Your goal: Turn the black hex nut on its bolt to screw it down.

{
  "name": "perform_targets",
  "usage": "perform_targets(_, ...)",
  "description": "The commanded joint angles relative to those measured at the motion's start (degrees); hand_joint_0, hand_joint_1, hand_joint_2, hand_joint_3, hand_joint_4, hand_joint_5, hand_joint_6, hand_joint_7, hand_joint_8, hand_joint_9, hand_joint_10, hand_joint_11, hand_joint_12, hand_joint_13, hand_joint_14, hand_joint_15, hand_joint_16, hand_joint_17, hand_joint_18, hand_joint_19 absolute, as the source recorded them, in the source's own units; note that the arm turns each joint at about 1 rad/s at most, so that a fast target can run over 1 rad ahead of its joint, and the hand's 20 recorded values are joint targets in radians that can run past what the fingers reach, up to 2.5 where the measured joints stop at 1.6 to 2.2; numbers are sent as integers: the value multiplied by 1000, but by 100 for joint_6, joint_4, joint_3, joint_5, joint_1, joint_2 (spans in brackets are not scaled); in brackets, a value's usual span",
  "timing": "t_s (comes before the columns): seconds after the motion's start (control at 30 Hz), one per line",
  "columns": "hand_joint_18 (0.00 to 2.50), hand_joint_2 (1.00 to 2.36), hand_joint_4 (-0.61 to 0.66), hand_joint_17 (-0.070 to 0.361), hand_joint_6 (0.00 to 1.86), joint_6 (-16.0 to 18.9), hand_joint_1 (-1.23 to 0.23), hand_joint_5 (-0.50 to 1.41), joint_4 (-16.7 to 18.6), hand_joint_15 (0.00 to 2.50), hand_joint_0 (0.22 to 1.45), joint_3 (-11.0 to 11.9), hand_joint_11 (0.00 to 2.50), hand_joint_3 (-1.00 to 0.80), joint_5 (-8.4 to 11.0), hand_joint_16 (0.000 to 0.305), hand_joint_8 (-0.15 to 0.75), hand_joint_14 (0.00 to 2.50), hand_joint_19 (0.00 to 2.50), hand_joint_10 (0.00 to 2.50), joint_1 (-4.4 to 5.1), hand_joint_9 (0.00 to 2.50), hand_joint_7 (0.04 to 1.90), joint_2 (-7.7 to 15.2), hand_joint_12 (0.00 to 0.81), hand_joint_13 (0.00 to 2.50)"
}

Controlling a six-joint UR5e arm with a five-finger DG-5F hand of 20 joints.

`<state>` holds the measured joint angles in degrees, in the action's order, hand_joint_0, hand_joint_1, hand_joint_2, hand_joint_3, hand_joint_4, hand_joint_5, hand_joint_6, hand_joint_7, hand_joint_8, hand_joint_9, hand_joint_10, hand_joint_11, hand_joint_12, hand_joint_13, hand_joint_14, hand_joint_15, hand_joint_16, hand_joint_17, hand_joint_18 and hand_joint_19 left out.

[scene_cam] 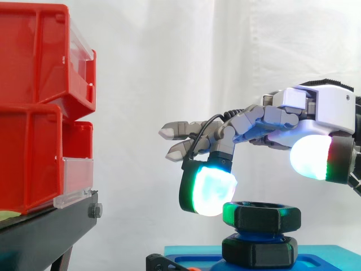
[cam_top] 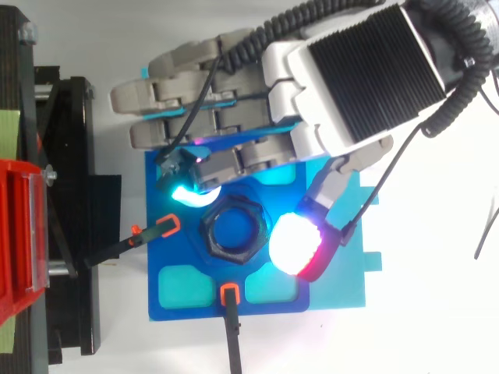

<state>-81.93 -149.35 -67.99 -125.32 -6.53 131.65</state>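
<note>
Black nut (scene_cam: 260, 214) seated on its bolt at the middle of a blue plate (cam_top: 343, 280), just above a second black hex piece (scene_cam: 259, 251) down at the plate's surface. Bolt itself blue, showing between the two and through the nut's hole. Narrow gap between nut and lower piece, so probably little thread left to run down, though hard to judge. Plate pinned by orange-tipped clamps (cam_top: 160, 228), one from the left and one from the near side, likely to stop the base twisting during the turning. Red bins (scene_cam: 34, 113) on a black stand (scene_cam: 45, 231) well off to the left, no part in this step.

Hand (scene_cam: 327, 104) reaching in from the right, palm down, above the nut. One finger bent down, its cyan-green pad (scene_cam: 208, 189) just beside the nut's far-left edge, green glow thrown on the nut's flank. Touching or barely apart, cannot tell. Thumb pad (scene_cam: 309, 155), white with a red rim, on the right, riding higher than the nut's top in the side view. Remaining fingers (scene_cam: 177, 131) stretched straight out leftward, clear of everything.

So not gripping: relaxed and spread, bracketing the nut from two sides, no pinch made. Looks like set-up for a turn, with the thumb needing to drop to a flat of the nut first. Risk: pads sliding over the corners instead of carrying the nut round.
</note>
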Motion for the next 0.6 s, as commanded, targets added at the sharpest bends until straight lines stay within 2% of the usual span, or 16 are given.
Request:
perform_targets(0.0,205,1000,346,125,777,10,-264,-110,73,41,501,5,81,-500,-142,56,326,1,466,0,-103,393,698,1,349,211)
perform_targets(0.2,213,1000,347,125,767,45,-265,-109,240,45,501,5,78,-500,-247,55,327,0,464,1,-130,395,716,1,349,215)
perform_targets(0.47,225,1000,343,125,697,291,-265,-105,390,42,501,5,76,-500,-133,55,325,2,461,2,90,397,808,1,351,222)
perform_targets(0.5,226,1000,342,125,684,300,-265,-104,407,46,501,5,76,-500,-71,56,326,0,460,1,143,397,820,1,351,224)
perform_targets(0.53,226,1000,344,125,681,291,-265,-104,460,44,501,5,77,-500,25,55,325,0,461,1,301,397,827,1,351,224)
perform_targets(0.57,226,1000,343,125,666,291,-265,-103,460,42,501,5,77,-500,25,55,325,2,463,0,301,397,850,1,350,223)
